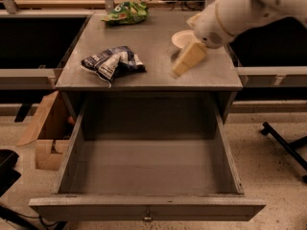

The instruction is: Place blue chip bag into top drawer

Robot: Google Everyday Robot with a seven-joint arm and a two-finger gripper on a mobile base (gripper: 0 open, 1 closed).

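Surface [153,78]: grey cabinet top, seen from its front and from above.

Blue bag [113,63]: crumpled, dark navy with white and silver patches. It lies on the surface toward the 9 o'clock side, near the front edge but fully on the top. Nothing touches it.

Drawer [144,207]: grey metal with tall sides, pulled out wide under the surface's front edge, at 6 o'clock from the blue bag. The bag lies outside it, on the surface above.

Knob [147,218]: small, at the middle of the drawer's front panel.

End effector [181,68]: pale yellow, over the 3 o'clock part of the surface and tilted so its tip points toward 7 o'clock. It is at 3 o'clock from the blue bag and well apart from it, holding nothing that can be seen.

End effector state: fully open.

Arm [240,11]: white, reaching in from the 1 o'clock corner of the view.

Bowl [182,38]: white, on the surface at 1 o'clock, partly hidden by the arm, just at 12 o'clock from the end effector.

Green bag [126,12]: at 11 o'clock, by the surface's far edge.

Box [45,128]: cardboard, on the floor at 9 o'clock of the drawer.

Black leg [288,145]: on the floor at 3 o'clock of the drawer.
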